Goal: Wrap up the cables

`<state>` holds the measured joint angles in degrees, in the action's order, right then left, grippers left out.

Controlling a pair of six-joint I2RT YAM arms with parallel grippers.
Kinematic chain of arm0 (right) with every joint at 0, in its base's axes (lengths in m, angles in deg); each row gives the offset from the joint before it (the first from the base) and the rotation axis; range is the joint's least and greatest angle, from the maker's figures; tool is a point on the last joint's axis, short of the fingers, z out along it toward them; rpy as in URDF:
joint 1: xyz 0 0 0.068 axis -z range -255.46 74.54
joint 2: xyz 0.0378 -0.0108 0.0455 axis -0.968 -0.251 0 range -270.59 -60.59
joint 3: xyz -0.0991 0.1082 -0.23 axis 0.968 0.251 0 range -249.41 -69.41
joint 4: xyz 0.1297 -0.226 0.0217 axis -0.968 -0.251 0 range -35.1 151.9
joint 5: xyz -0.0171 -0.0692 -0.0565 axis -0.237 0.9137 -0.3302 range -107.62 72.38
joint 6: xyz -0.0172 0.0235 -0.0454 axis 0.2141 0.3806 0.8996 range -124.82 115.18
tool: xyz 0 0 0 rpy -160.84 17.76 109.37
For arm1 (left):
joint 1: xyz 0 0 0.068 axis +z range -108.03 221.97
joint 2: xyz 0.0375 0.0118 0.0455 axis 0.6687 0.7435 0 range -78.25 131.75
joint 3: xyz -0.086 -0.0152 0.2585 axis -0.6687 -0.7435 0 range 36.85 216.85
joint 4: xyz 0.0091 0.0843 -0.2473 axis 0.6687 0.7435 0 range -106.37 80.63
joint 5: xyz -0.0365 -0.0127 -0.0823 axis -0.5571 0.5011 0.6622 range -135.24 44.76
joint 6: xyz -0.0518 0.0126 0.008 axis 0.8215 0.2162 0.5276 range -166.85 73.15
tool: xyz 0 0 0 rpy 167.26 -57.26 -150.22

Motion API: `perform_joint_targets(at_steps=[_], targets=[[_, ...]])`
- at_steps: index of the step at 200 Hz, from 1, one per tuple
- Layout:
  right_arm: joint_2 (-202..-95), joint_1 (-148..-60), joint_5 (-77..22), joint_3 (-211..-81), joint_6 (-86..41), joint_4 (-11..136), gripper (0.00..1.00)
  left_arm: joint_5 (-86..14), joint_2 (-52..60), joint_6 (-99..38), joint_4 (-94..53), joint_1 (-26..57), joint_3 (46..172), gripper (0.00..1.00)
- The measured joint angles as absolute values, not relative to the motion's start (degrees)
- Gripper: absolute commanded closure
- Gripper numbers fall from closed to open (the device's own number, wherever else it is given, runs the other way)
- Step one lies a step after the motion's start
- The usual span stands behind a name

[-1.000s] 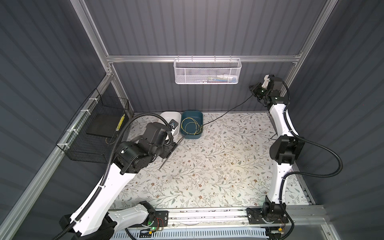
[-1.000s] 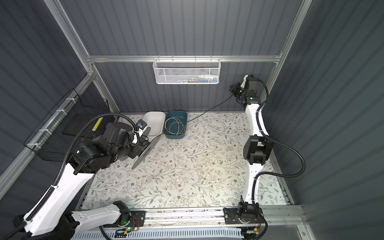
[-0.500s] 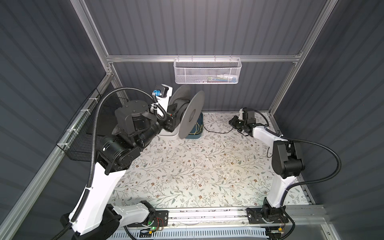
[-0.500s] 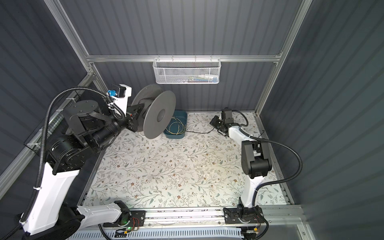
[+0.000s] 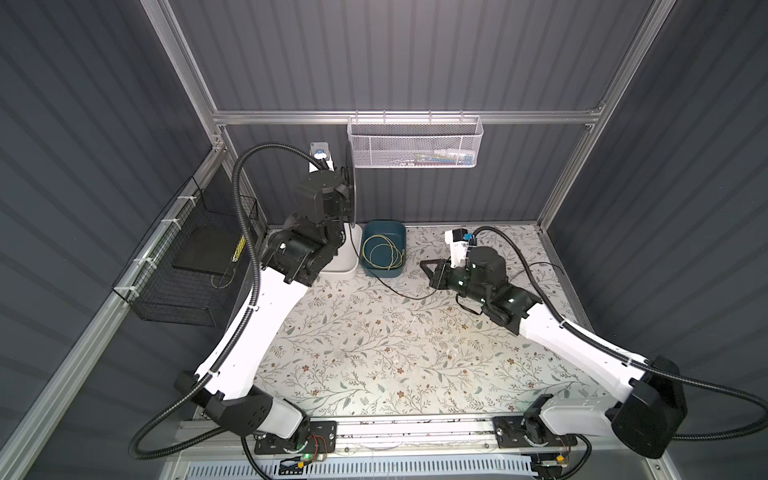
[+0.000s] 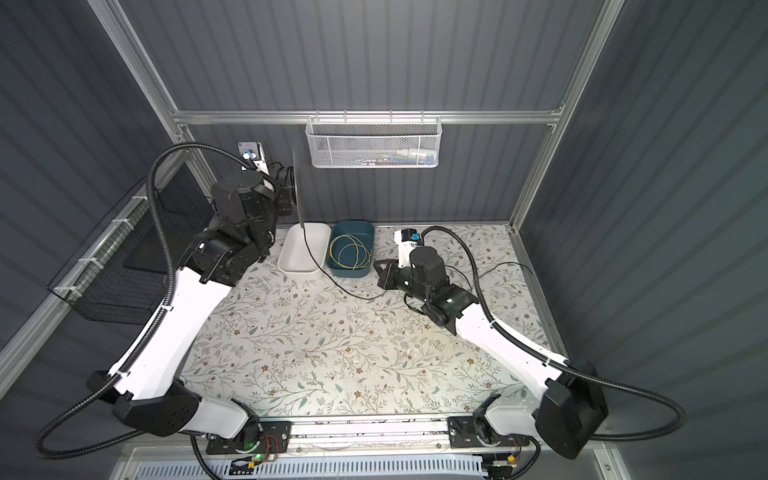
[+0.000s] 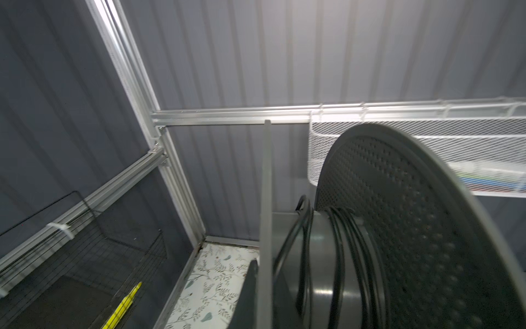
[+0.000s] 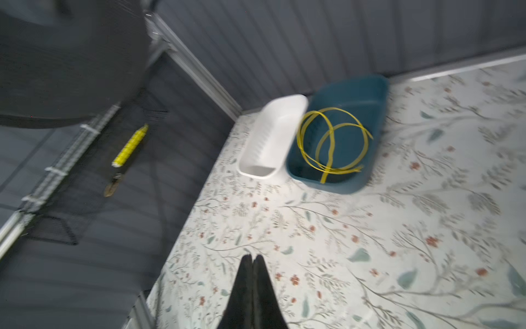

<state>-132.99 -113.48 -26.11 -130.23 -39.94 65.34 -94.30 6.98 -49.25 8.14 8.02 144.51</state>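
black cable (image 7: 341,245): several turns wound on spool (image 7: 421,256); remainder sags above desk (image 5: 374,353), running toward right edge. yellow cable (image 8: 326,171): coiled in blue tray (image 5: 384,273), far edge. left gripper (image 7: 266,299): clamped on spool flange above far-left corner. right gripper (image 8: 252,269): fingers fully together; pinch on cable indeterminate.

Black wire (image 7: 341,256): string-thin, with several loose, uneven turns wound round the hub of a dark grey spool (image 7: 412,242) that is raised above the table (image 5: 374,353). The free length hangs from the spool and trails in a slack curve above the table top.

Yellow wire (image 8: 338,170): thin, lying in loose overlapping loops inside the teal bin (image 5: 384,226) at the back of the table, unwound.
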Motion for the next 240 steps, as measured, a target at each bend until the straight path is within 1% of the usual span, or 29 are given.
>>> perform_joint_targets(at_steps=[33, 77, 99, 128, 156, 171, 195, 218, 228, 240], targets=[[-128.6, -113.3, -25.7, -134.9, -36.4, 62.0, 1.0, -100.6, 8.6, -52.7, 6.2, 9.7, 137.2, 1.0], [-127.3, -110.7, -27.6, -141.3, -33.6, 58.2, 1.0, -103.1, 8.7, -55.3, 5.3, 12.1, 129.0, 1.0], [-128.6, -106.9, -30.0, -144.9, -33.2, 56.6, 1.0, -102.6, 8.7, -55.3, 6.8, 12.5, 126.1, 1.0], [-131.2, -102.0, -32.9, -150.8, -32.8, 53.1, 0.99, -100.9, 8.6, -53.9, 12.5, 11.9, 126.0, 1.0], [-131.8, -96.9, -37.0, -152.9, -33.9, 51.8, 0.95, -96.1, 7.6, -52.1, 16.7, 11.1, 125.4, 1.0], [-133.0, -93.2, -38.7, -154.0, -35.1, 51.9, 0.94, -94.0, 6.1, -51.5, 19.1, 10.8, 124.5, 1.0], [-136.8, -87.7, -40.2, -157.8, -37.1, 52.2, 0.93, -92.4, 3.3, -50.6, 23.9, 11.1, 122.4, 1.0], [-141.6, -84.5, -41.5, -163.1, -38.8, 52.7, 0.93, -91.4, 0.8, -50.0, 27.1, 11.2, 120.5, 1.0], [-143.9, -83.1, -41.7, -165.6, -39.4, 52.9, 0.91, -91.3, -0.4, -49.8, 28.1, 11.2, 119.8, 1.0], [-146.5, -81.2, -41.5, -168.5, -40.2, 53.2, 0.91, -91.7, -1.8, -49.6, 29.7, 11.4, 119.0, 1.0]])
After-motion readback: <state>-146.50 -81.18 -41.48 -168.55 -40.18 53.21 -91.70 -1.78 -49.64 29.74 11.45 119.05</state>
